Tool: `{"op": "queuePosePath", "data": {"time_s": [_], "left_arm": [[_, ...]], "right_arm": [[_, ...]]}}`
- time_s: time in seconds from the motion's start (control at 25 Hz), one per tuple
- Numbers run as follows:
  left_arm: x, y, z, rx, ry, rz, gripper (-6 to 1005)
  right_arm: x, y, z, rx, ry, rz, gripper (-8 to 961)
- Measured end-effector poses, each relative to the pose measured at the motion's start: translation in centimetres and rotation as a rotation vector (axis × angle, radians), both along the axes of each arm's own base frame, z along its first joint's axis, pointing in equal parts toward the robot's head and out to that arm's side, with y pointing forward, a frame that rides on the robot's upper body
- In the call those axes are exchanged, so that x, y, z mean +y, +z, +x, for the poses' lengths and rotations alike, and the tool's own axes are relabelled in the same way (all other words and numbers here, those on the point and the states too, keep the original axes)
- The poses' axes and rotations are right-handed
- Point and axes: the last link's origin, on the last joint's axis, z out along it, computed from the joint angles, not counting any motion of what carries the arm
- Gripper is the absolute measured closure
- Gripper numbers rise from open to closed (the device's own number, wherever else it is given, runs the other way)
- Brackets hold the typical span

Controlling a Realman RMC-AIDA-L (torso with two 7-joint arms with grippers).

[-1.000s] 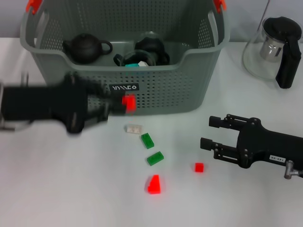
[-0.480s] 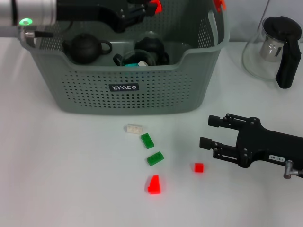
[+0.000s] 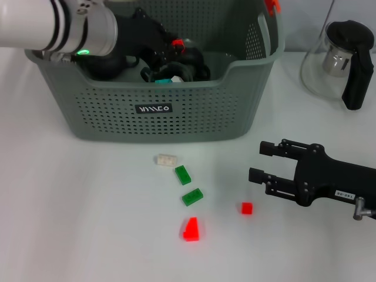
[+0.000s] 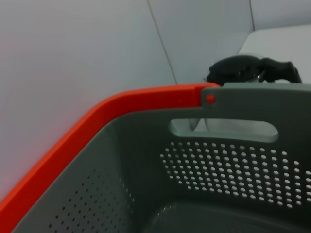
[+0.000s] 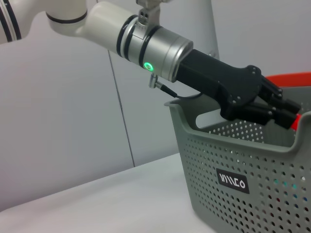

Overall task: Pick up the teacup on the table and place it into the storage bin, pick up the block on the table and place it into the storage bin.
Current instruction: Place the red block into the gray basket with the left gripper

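The grey-green perforated storage bin (image 3: 247, 70) stands at the back of the table; it also shows in the left wrist view (image 4: 233, 160) and the right wrist view (image 5: 218, 160). My left gripper (image 3: 170, 47) reaches over the bin's rim and is shut on a small red block (image 3: 175, 42); the right wrist view shows it too (image 5: 286, 114). A dark teapot (image 3: 106, 59) and other dark teaware (image 3: 191, 61) lie in the bin. No teacup shows on the table. My right gripper (image 3: 258, 161) is open and empty, low over the table at the right.
Loose blocks lie in front of the bin: a white one (image 3: 165, 159), two green ones (image 3: 183, 174) (image 3: 192, 197), a small red one (image 3: 247, 208) and a larger red one (image 3: 190, 229). A glass pitcher with a black handle (image 3: 341, 59) stands at the back right.
My left gripper carried the red block from in front of the bin up over its rim and has now come down inside it. The right arm has barely moved.
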Motion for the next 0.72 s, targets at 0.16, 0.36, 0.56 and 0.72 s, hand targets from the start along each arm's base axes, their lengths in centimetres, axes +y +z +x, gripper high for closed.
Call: {"op": "queuePosePath", "data": {"time_s": [0.16, 0.36, 0.56, 0.72], "left_arm": [[0.1, -0.4, 0.3, 0.015, 0.018, -0.004, 710], [0.1, -0.4, 0.3, 0.01, 0.026, 0.0, 701], [0.4, -0.1, 0.3, -0.02, 0.054, 0.031, 692], [0.2, 0.8, 0.4, -0.055, 0.07, 0.058, 597]], "right_arm": [[0.0, 0.1, 0.1, 0.0, -0.001, 0.002, 269], [0.0, 0.1, 0.2, -0.002, -0.001, 0.004, 269], [0.1, 0.2, 0.2, -0.008, -0.003, 0.008, 269], [0.0, 0.2, 0.2, -0.006, -0.003, 0.006, 269]]}}
